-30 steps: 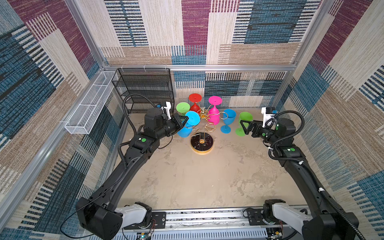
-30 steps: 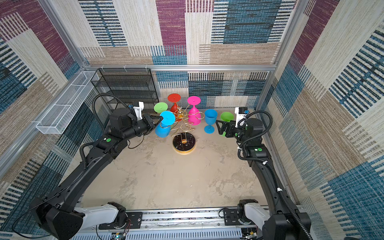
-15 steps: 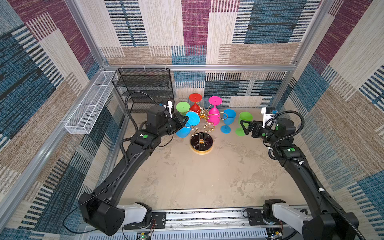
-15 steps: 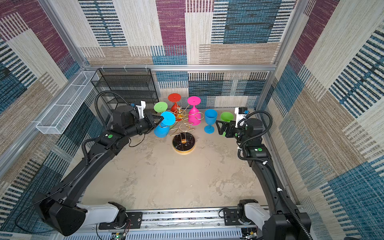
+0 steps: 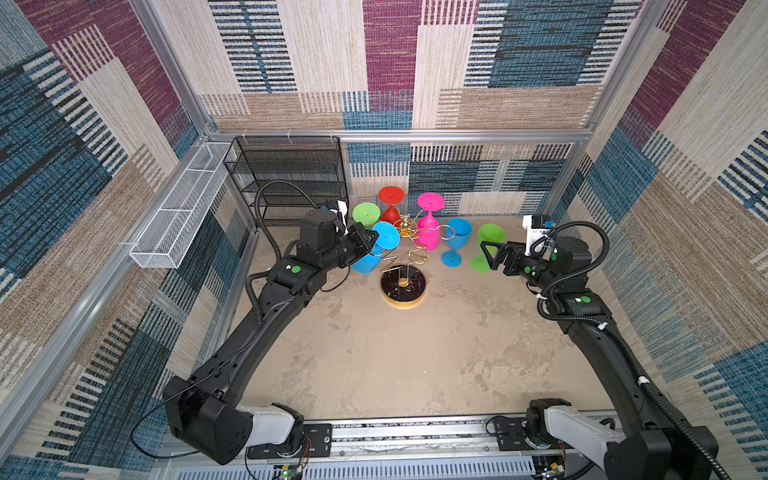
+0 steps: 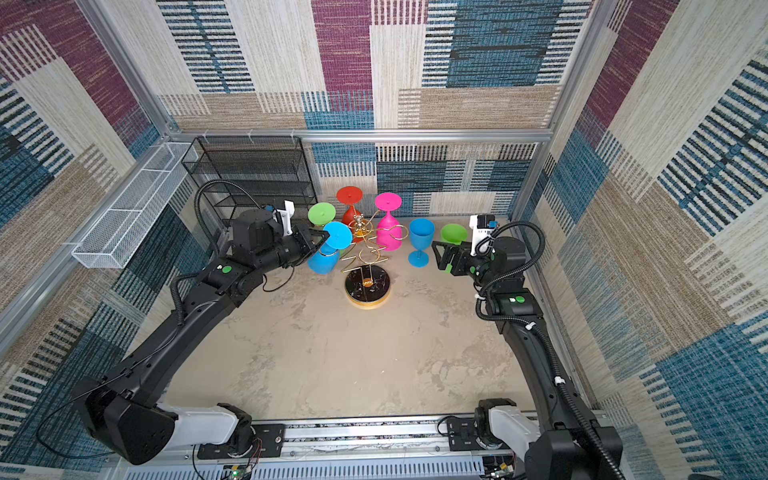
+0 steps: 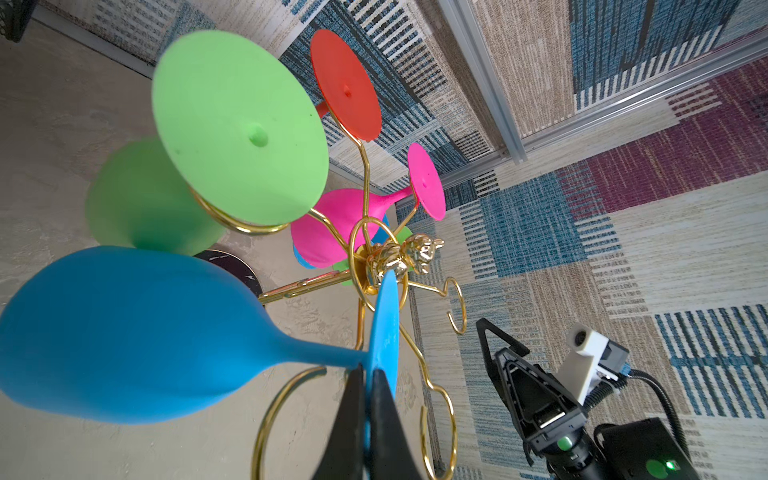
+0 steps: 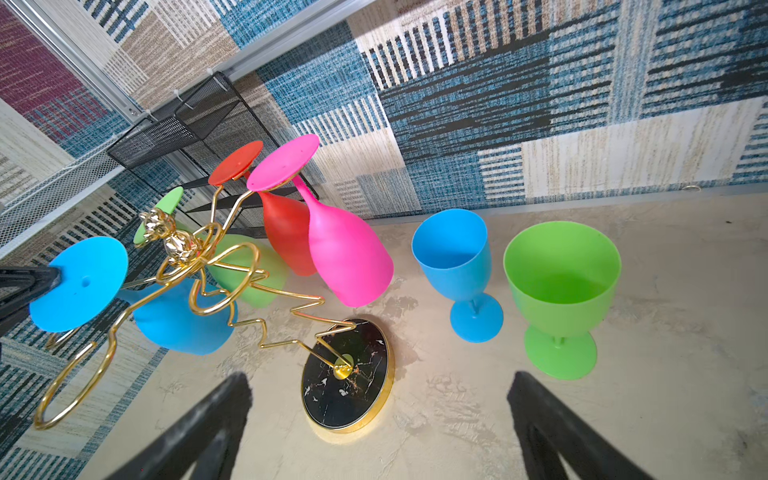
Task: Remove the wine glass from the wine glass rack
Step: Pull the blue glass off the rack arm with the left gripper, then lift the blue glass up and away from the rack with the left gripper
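Open worktop (image 5: 395, 365) lay nearest me. My left arm had edged toward the wine glass rack (image 5: 402, 286), and my left jaws stayed clamped on the foot of the blue wine glass (image 5: 368, 262) at the rack's left side. My right jaws stayed wide and empty. Four glasses hung inverted, mine included. An upright blue goblet (image 5: 456, 241) and a green goblet (image 5: 488, 245) stood to the right, near the back wall.

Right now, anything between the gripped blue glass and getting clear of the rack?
Only a gold ring of the rack by the stem; can't tell if the stem has cleared it. The left gripper pinches the foot of the blue glass; the hanging green glass is close beside.
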Motion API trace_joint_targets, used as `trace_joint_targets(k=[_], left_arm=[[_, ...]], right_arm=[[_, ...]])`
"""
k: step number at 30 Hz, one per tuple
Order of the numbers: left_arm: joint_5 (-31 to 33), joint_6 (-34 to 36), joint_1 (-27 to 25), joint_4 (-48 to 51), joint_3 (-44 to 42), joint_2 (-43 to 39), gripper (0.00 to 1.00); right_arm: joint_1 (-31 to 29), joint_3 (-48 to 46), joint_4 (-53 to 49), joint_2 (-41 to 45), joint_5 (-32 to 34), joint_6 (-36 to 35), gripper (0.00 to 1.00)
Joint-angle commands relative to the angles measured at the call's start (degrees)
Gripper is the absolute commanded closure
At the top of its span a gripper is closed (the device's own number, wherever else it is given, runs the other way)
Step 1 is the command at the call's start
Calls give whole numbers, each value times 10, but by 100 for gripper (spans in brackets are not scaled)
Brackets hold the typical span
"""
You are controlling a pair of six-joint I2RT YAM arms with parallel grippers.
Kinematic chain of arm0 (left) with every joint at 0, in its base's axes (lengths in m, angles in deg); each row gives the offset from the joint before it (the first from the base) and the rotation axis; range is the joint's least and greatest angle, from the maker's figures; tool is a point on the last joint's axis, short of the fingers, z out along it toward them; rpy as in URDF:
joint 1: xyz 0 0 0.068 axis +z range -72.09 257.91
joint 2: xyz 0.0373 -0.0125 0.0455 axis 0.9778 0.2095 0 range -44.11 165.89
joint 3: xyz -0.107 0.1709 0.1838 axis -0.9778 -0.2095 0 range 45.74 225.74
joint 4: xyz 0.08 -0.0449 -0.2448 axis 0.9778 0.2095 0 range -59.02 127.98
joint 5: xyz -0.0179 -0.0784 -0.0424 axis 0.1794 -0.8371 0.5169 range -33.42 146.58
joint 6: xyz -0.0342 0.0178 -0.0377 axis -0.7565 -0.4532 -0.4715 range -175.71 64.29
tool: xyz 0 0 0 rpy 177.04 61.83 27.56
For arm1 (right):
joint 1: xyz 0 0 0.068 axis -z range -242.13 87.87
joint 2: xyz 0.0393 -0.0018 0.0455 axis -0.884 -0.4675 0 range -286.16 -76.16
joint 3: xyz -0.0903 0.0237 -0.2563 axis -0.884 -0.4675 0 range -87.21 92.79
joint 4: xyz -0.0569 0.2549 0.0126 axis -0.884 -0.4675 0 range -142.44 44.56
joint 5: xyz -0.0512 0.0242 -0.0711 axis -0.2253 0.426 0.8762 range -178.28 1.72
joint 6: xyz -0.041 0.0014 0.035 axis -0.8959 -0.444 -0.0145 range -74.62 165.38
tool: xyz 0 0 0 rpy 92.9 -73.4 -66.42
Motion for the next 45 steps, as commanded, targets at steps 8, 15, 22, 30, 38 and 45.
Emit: trace_joint_targets(k=[8,15,22,30,38,45], left_arm=[[50,18,0,-39,-13,-15,100],[73,24,9,-38,-27,-35,100],[75,19,19,-40,-56,-63,100],[100,12,33,-32,-114,-146,100],[110,-3,89,17,-165,-272,100],[-45,-48,220,25,-145,-314,100]], right_arm=[[0,6,2,7,7,-4,1],[0,4,2,9,7,-4,1],[0,8,2,8,5,-3,1],[0,16,0,4,4,-6,1],[0,22,4,14,3,-11,1],[0,33,13,17,-24,-8,1]])
